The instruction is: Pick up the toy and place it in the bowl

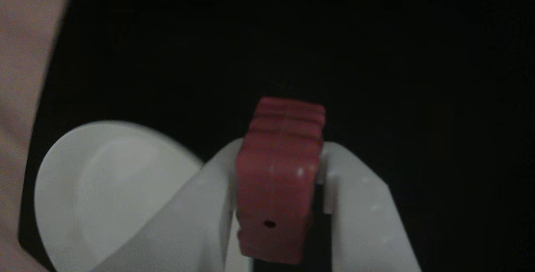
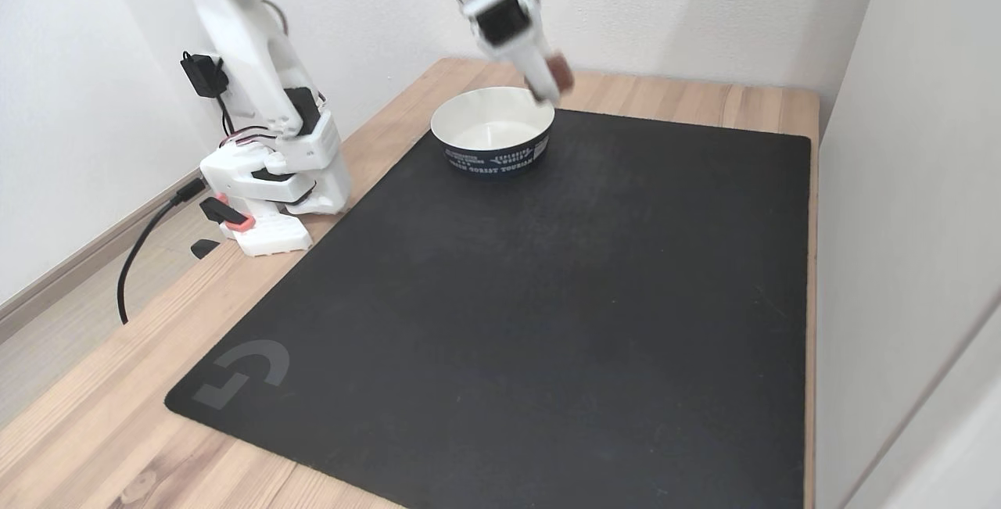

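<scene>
My close camera is dim and grainy: the mat goes almost pure black, the toy (image 1: 278,180) between my fingers (image 1: 200,205) looks dull and soft-focused, and the bowl (image 1: 104,188) smears at its rim. The fixed view is bright and evenly lit, with soft, faint shadows on the worktop (image 2: 94,415); my wrist shows motion blur near the top edge.

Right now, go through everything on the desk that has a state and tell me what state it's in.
Pincer: shut on the toy, raised off the mat.
Toy: gripped between the white fingers, airborne, near the bowl's rim in the fixed view.
Bowl: upright on the mat, nothing visible inside.
Black mat: lying flat on the wooden table.
</scene>
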Robot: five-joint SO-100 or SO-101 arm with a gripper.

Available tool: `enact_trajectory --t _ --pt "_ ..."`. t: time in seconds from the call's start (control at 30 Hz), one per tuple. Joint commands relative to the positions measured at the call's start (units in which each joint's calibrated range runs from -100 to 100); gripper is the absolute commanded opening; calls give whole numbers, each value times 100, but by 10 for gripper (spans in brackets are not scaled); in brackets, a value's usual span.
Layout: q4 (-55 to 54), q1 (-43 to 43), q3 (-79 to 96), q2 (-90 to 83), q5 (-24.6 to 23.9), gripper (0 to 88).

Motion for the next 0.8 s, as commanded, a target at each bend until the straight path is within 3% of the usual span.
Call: enact_trajectory --t 0.0,0.47,0.77 --pt "-991 -715 1078 -1047 -28 28" --pt "-1583 -2396 4125 -3132 -18 29" --pt "-2540 -2245 6603 -4407 -18 29"
